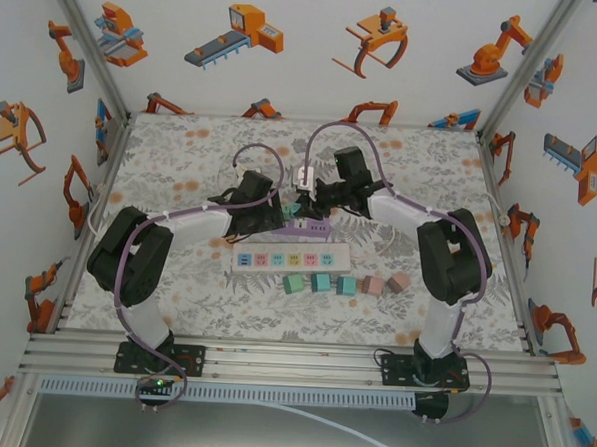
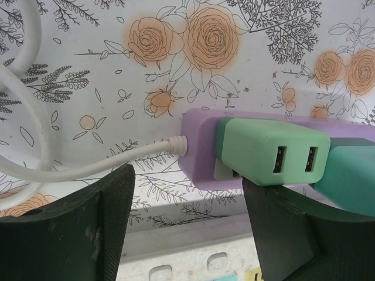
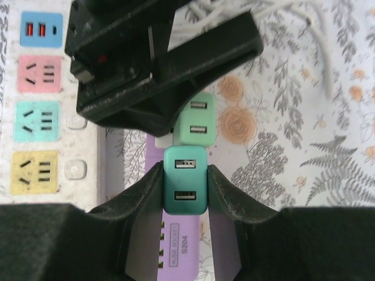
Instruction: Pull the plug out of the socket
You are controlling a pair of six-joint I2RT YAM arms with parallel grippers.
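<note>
A flower-printed table [image 1: 174, 307] fills the middle of the top view, with the left arm [image 1: 168, 232] and the right arm [image 1: 442, 251] reaching in from the lower corners to meet just above centre. Below their meeting point lies a white power strip [image 1: 285, 259] with coloured outlets, and just above it, under the wrists, a shorter purple power strip [image 1: 313, 227]. The right gripper [image 3: 184, 175] is clamped on the teal plug [image 3: 184, 187], one finger on each side of it, in the lower middle of the right wrist view. The plug sits over the purple strip, and I cannot tell whether its pins are seated. The left gripper [image 2: 186, 181] stands partly open at the bottom of the left wrist view. Its right-hand finger is under the light green plug [image 2: 269, 152] and the other is clear of the strip's end. The light green plug is just beside the teal one on the purple strip. A row of five small blocks [image 1: 346, 284] lies below and to the right of the white strip. A white cable [image 2: 105, 164] leaves the purple strip's end toward the left edge.
</note>
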